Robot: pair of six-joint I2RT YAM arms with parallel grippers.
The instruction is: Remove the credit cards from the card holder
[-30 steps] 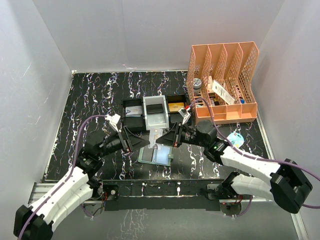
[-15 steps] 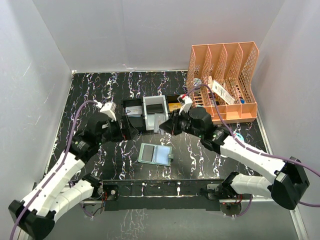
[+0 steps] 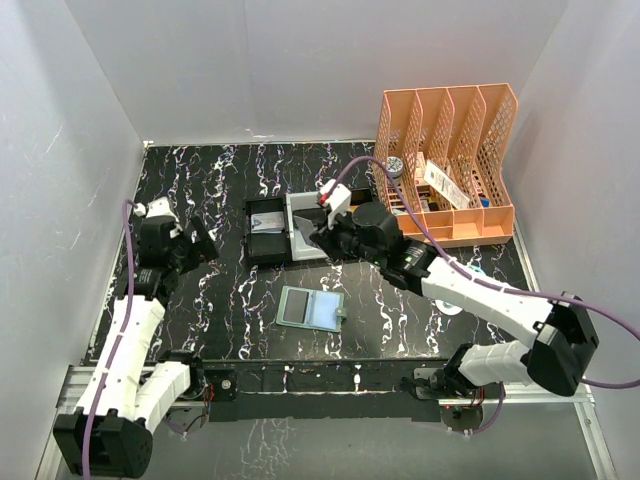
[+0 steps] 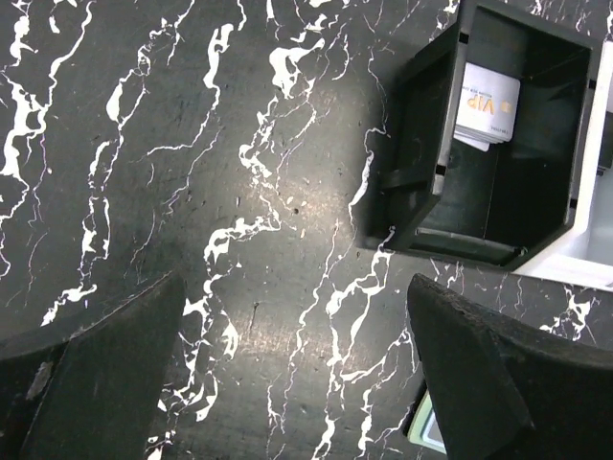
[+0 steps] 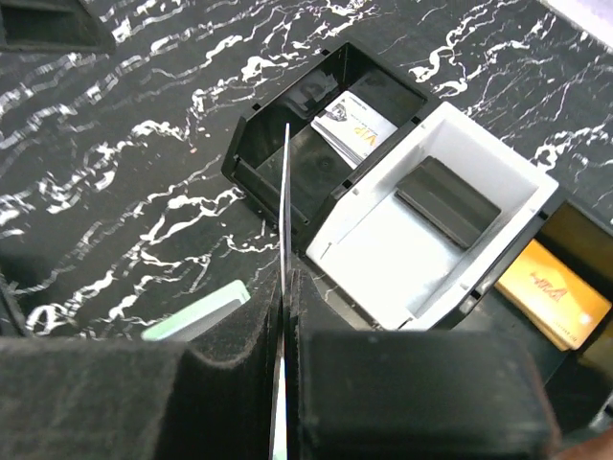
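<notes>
The card holder (image 3: 310, 308) lies open on the black marbled table, sage-green with a pale blue inside. Its edge also shows in the right wrist view (image 5: 196, 311). My right gripper (image 3: 320, 238) is above the trays behind the card holder, and in its wrist view (image 5: 287, 287) it is shut on a thin credit card (image 5: 286, 201) seen edge-on. The card's tip hangs over the wall between the black tray (image 5: 259, 158) and the white tray (image 5: 383, 249). My left gripper (image 3: 198, 245) is open and empty at the far left, and in its wrist view (image 4: 297, 307) it is over bare table.
A white VIP card (image 5: 354, 125) lies in the left black tray (image 4: 498, 192). A dark flat item (image 5: 450, 201) lies in the white tray. An orange card (image 5: 551, 287) lies in the right black tray. An orange file rack (image 3: 445, 165) stands at the back right.
My right gripper has lifted the card away from the open card holder and carried it back over the trays. My left arm has drawn back to the far left, away from the card holder.
</notes>
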